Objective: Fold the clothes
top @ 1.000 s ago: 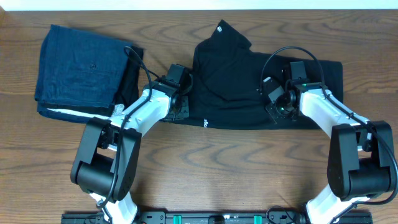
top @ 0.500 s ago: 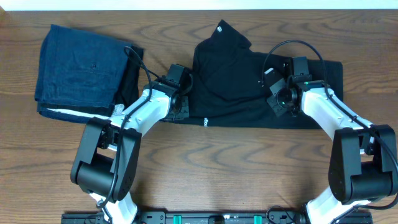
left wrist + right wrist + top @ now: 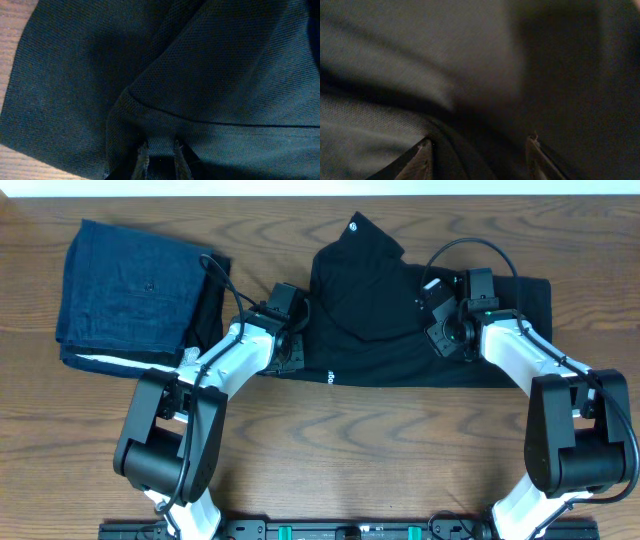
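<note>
Inspecting the black shirt (image 3: 385, 330), lying part-folded on the tabletop (image 3: 330, 440), we find the left tool (image 3: 160, 160) pinching its fabric and the right tool (image 3: 479, 150) open over it. We advise regripping a free edge and lifting evenly.

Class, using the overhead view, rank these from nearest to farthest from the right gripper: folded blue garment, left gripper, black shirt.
1. black shirt, directly beneath it.
2. left gripper, at the shirt's left end.
3. folded blue garment, far left.
</note>
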### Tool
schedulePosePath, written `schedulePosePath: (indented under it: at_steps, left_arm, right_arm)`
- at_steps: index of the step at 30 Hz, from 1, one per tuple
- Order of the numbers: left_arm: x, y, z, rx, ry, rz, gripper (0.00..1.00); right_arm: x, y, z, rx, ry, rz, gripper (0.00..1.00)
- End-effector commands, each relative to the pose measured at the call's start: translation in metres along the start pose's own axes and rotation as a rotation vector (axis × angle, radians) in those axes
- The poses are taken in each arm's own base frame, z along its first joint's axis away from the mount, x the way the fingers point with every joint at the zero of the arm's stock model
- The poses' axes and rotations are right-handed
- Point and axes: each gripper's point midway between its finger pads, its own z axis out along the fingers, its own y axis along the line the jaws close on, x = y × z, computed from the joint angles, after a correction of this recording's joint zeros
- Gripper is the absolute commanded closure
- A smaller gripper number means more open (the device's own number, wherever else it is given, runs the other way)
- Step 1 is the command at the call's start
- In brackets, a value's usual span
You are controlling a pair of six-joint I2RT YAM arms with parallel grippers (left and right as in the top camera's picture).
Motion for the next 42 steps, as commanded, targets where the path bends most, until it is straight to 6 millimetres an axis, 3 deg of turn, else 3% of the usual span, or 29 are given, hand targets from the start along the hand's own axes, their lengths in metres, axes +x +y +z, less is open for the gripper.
schedulePosePath:
  at_steps: [1,15,18,22,25,28,32,35,39,42]
  left_arm:
    - [0.003,0.004,0.004,-0.012,0.014,0.002,0.79]
    - [0.003,0.004,0.004,-0.012,0.013,0.002,0.79]
    - [0.003,0.004,0.004,-0.012,0.013,0.002,0.79]
    - [0.003,0.005,0.004,-0.013,0.013,0.002,0.79]
    - [0.003,0.005,0.004,-0.013,0.014,0.002,0.79]
    - [0.003,0.005,0.004,-0.013,0.013,0.002,0.78]
    - [0.003,0.004,0.004,-0.012,0.013,0.002,0.78]
    - [0.003,0.004,0.004,-0.012,0.013,0.001,0.78]
    - [0.003,0.004,0.004,-0.012,0.013,0.001,0.78]
    - [0.003,0.004,0.004,-0.012,0.013,0.001,0.78]
  right_arm:
    - [-0.001,-0.016,0.0,0.041,-0.006,0.033,0.41]
    - [-0.013,-0.024,-0.003,0.065,-0.052,0.091,0.36]
    - [-0.03,-0.024,-0.018,0.042,-0.105,0.158,0.34]
    - [-0.048,-0.028,-0.052,0.036,-0.16,0.186,0.32]
    - [-0.043,-0.029,-0.073,0.033,-0.141,0.208,0.32]
    - [-0.02,-0.025,-0.089,0.022,-0.062,0.231,0.33]
    - [0.027,-0.02,-0.092,0.024,0.126,0.312,0.43]
    - [0.053,-0.014,-0.09,0.006,0.232,0.42,0.74]
    - [0.066,-0.013,-0.082,0.001,0.286,0.515,0.97]
    - [0.068,-0.009,-0.075,-0.019,0.301,0.538,0.99]
